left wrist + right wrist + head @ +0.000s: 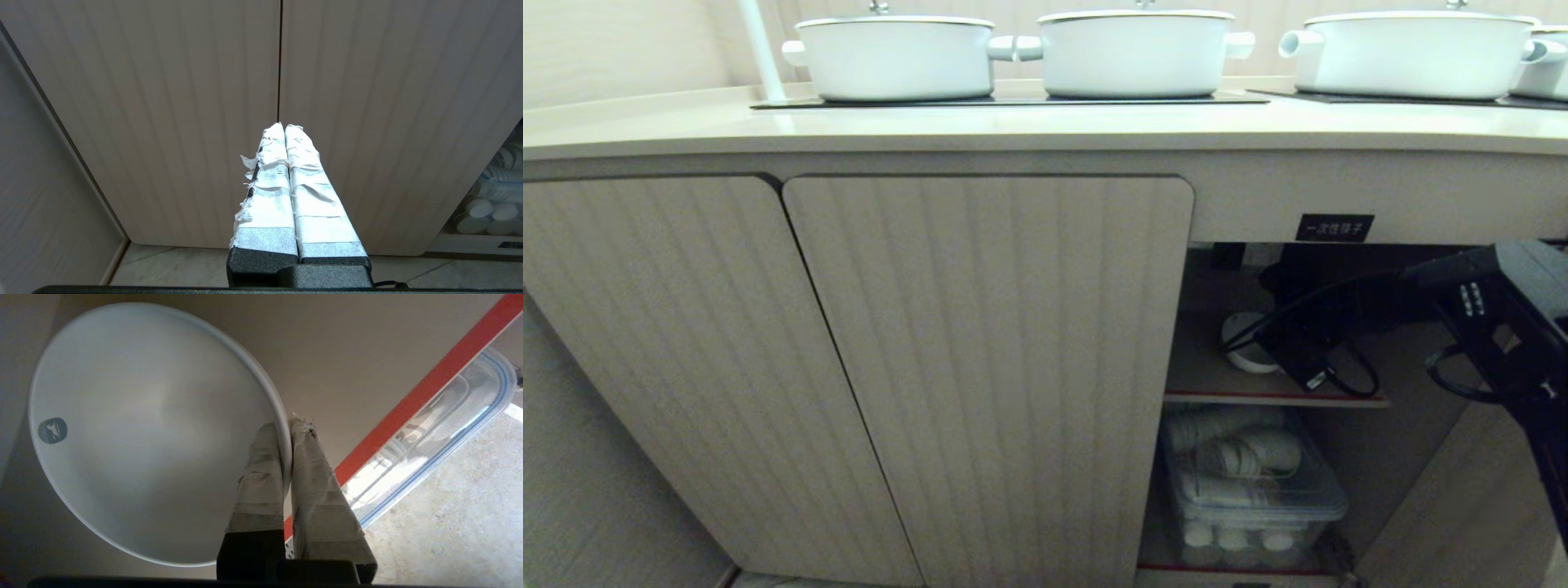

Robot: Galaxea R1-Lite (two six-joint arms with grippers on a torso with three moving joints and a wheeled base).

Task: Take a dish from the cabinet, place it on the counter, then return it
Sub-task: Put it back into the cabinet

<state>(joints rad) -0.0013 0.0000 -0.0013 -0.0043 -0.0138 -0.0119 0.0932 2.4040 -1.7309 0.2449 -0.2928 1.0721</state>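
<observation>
Desk (1029, 131): long and cream, running across the top of the head view, with black glass panels set in it.
Cabinet (980, 367): beige, under the desk. Two ribbed doors on the left are closed. The part on the right is open and shows a shelf inside.
Pots (1135, 53): big white ones with lids, in a row on the black glass at the back of the desk.
Right arm (1503, 327): black, reaching from the right into the open part of the cabinet, above the shelf.
Box (1258, 482): clear plastic, on the cabinet floor under the shelf, full of small white round things.
Shelf (1274, 398): beige with a red front edge. The bowl is right over it.
Bowl (151, 428): small, white and round, inside the cabinet at the shelf. A little dark mark sits inside near its rim. Whether it rests on the shelf or is lifted, I cannot tell.
Right claw (286, 428): closed tight on the rim of the bowl, one taped finger inside and one outside.
Left claw (284, 127): closed and holding nothing, low down in front of the two closed doors.
Label (1334, 227): small and black with white letters, above the open part.
</observation>
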